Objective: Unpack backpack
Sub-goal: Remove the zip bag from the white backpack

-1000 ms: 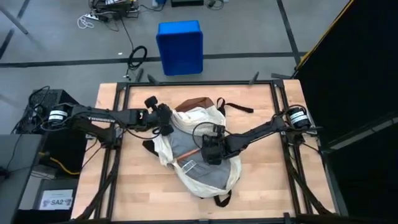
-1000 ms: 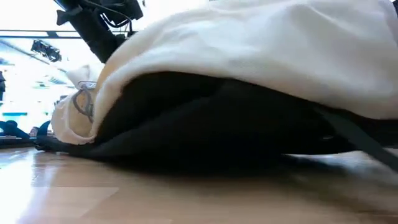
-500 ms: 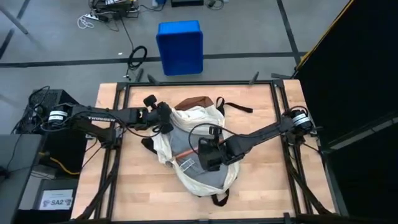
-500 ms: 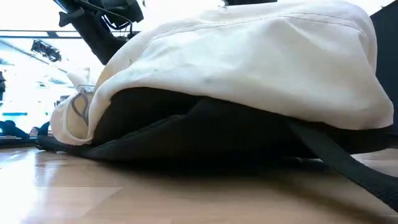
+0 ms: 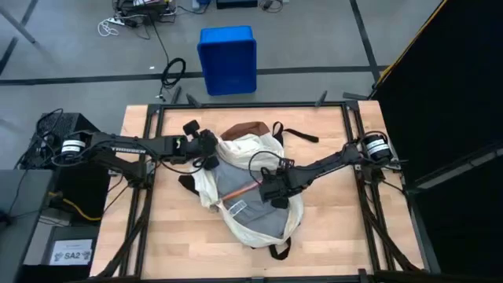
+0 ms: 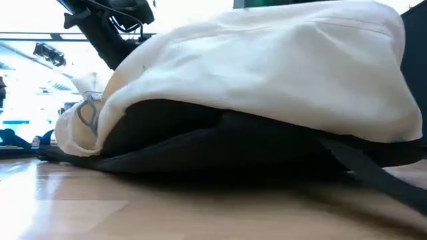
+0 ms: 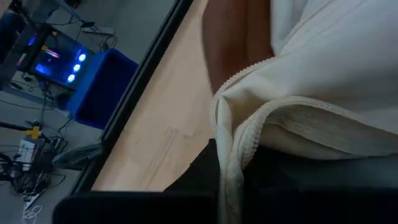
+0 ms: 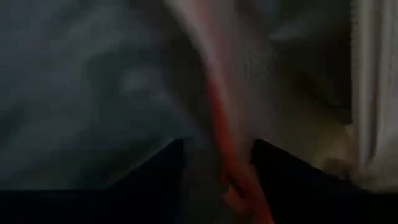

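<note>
High view first: the backpack [image 5: 250,192] lies open in the middle of the bench [image 5: 330,216], brown base toward the far edge, grey lining gaping upward. It has barely shifted, but the right arm has. Half a second ago its wrist sat lower and further left over the opening; now it has drawn back toward its own side, and the right claw [image 5: 268,189] sits just inside the mouth. The orange-edged pouch [image 5: 240,191] shows as a slanted strip running out from it.

Right wrist view has that orange edge [image 8: 231,163] running straight between the two dark fingers, so I'd say the claw is open around the pouch and not dragging it out. No item is coming out yet, by my reading; the unpacking is only beginning.

The left claw [image 5: 209,154] is at the bag's upper rim, and the left wrist view shows the zipper edge [image 7: 239,149] close up. Whether it is pinching that fabric, I cannot tell.
</note>
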You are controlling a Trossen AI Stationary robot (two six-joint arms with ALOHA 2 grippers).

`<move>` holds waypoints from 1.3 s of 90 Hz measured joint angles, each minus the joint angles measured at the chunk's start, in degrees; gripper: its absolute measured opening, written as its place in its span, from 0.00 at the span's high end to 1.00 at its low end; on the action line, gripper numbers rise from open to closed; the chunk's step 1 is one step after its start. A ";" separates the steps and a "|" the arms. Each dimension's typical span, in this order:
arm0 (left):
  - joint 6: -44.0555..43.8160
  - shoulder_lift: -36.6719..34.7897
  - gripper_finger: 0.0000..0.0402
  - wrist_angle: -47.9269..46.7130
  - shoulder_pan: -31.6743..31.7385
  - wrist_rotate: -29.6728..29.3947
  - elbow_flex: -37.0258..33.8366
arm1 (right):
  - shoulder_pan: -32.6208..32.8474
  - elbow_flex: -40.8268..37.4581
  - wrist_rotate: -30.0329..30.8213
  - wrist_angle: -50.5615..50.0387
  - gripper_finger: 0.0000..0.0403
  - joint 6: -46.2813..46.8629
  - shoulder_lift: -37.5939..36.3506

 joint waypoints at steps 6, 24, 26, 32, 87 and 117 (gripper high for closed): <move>1.02 0.00 1.00 0.01 0.00 1.42 0.01 | -1.39 -1.50 0.95 1.51 0.48 -0.02 -0.04; 2.61 0.00 1.00 -0.28 0.00 2.55 0.01 | -5.95 -4.50 0.30 8.17 0.43 -3.11 -0.46; 2.63 0.00 1.00 -0.34 0.00 2.55 -0.01 | -6.43 -4.76 0.13 9.09 0.45 -3.89 -0.48; 2.66 0.00 1.00 -0.39 0.00 2.57 -0.01 | -7.70 -4.99 -0.27 10.94 0.52 -5.63 -0.41; 2.99 0.00 1.00 0.38 -0.07 2.48 -0.03 | -2.97 3.84 8.11 7.76 1.00 -12.57 -3.93; 7.14 0.00 1.00 -0.83 -1.48 2.52 3.23 | 1.62 11.21 8.68 3.93 1.00 -13.62 -6.84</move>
